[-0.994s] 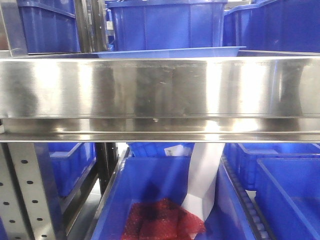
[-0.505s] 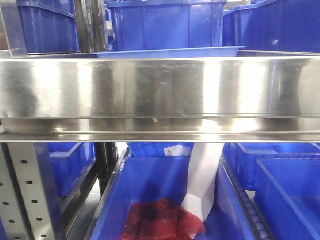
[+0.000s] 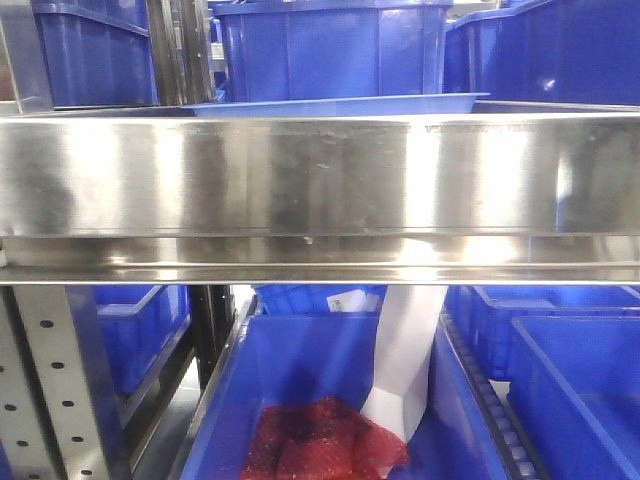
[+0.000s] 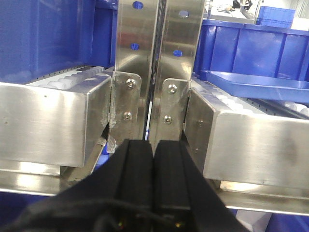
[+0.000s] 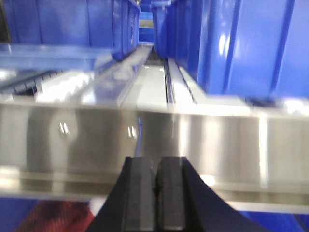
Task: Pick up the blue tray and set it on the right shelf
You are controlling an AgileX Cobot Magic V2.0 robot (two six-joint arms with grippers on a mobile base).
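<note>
The blue tray (image 3: 330, 105) shows only as a thin pale-blue rim above the wide steel front rail of the right shelf (image 3: 320, 180). In the left wrist view the tray (image 4: 251, 86) lies flat on the white rollers of the shelf section (image 4: 256, 140) right of the uprights. My left gripper (image 4: 154, 143) is shut and empty, in front of the uprights and left of the tray. My right gripper (image 5: 157, 162) is also shut and empty, just in front of the blurred rail (image 5: 145, 135). Neither gripper touches the tray.
Deep dark-blue bins (image 3: 330, 50) stand behind the tray, and more (image 5: 251, 48) stand on the right. Paired steel uprights (image 4: 154, 48) split the left shelf rail (image 4: 48, 125) from the right one. Below, a blue bin (image 3: 230, 400) holds red mesh (image 3: 320, 445) and a white sheet (image 3: 405, 350).
The dark reflection at the rail's right end has faded, and the scene has shifted very slightly. The tray has not moved.
</note>
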